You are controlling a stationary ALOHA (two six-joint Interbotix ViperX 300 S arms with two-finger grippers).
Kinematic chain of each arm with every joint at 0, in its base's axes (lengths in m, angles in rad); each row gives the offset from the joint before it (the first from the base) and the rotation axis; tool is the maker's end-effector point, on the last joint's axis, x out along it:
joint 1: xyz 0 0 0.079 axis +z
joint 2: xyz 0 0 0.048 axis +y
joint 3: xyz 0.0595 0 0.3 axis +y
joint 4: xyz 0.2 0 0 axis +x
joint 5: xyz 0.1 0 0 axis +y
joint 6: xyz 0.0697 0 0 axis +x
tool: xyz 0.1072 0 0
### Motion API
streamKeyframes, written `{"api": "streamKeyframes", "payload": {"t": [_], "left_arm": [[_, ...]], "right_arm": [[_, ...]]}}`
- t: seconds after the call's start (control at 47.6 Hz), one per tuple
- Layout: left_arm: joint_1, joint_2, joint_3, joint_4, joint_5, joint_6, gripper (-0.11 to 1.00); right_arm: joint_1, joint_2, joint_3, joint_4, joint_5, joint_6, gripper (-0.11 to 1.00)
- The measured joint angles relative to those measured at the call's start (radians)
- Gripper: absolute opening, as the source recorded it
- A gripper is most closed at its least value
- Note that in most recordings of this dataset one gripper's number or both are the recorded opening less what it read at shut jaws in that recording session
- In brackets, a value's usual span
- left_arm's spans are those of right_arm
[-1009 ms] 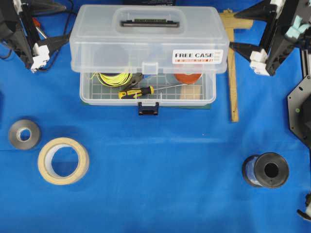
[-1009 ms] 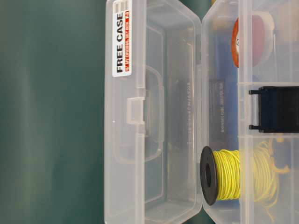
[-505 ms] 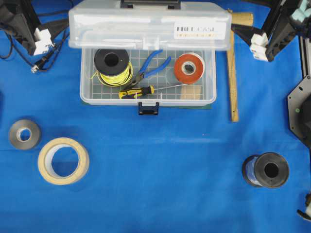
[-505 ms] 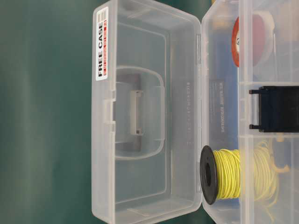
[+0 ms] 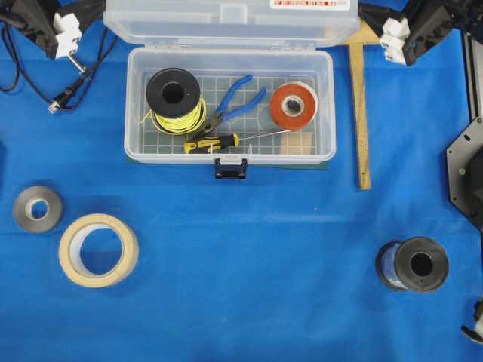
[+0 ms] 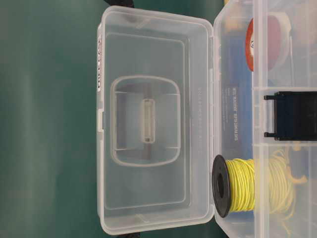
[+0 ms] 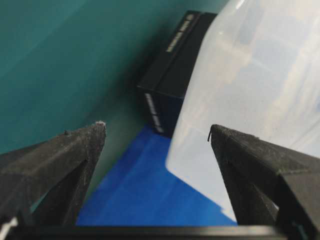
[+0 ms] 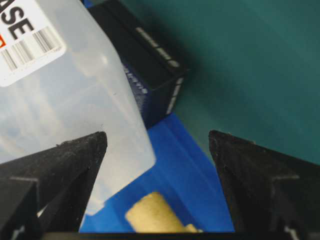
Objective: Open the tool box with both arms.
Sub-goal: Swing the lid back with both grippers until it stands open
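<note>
Landmark is the tool box (image 5: 230, 105). Well in front of it on the blue surface (image 5: 249, 286): beige masking tape roll (image 5: 99, 250) front-left, grey tape roll (image 5: 38, 208) just left of that, black spool (image 5: 413, 265) front-right. Tool box sits at the far middle of the surface, lid (image 5: 230, 21) standing about upright, still being swung back; table-level view shows the lid's inside with the handle recess (image 6: 145, 120). Black latch (image 5: 230, 167) hangs at the box's front wall. Inside the box: yellow-black screwdriver (image 5: 212, 143) near the front, yellow wire spool (image 5: 174, 100) at left, blue-handled pliers (image 5: 234, 102) in the middle, orange tape roll (image 5: 294, 105) at right. Wooden mallet (image 5: 361, 113) lies just right of the box. Left claw (image 7: 157, 135) sits at the lid's far-left corner, fingers (image 7: 55, 165) spread wide, released, lid corner between them, contact unclear. Right claw (image 8: 157, 137) at the lid's far-right corner, also spread, released, labelled lid edge by its left finger (image 8: 60, 170). Black carton (image 7: 175, 70) stands behind the box.
</note>
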Motion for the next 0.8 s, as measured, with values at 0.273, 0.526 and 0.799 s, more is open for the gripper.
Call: {"api": "streamKeyframes", "payload": {"t": [0.273, 0.526, 0.799], "left_arm": [[0.041, 0.057, -0.041, -0.005, 0.008, 0.005, 0.91], [0.077, 0.080, -0.063, -0.005, 0.020, 0.005, 0.91], [0.109, 0.112, -0.089, -0.003, 0.041, 0.006, 0.91]], "right_arm": [[-0.046, 0.066, -0.034, 0.000, -0.003, -0.003, 0.84], [-0.084, 0.106, -0.060, 0.000, -0.005, -0.006, 0.84], [-0.107, 0.144, -0.083, -0.002, -0.006, -0.006, 0.84]]}}
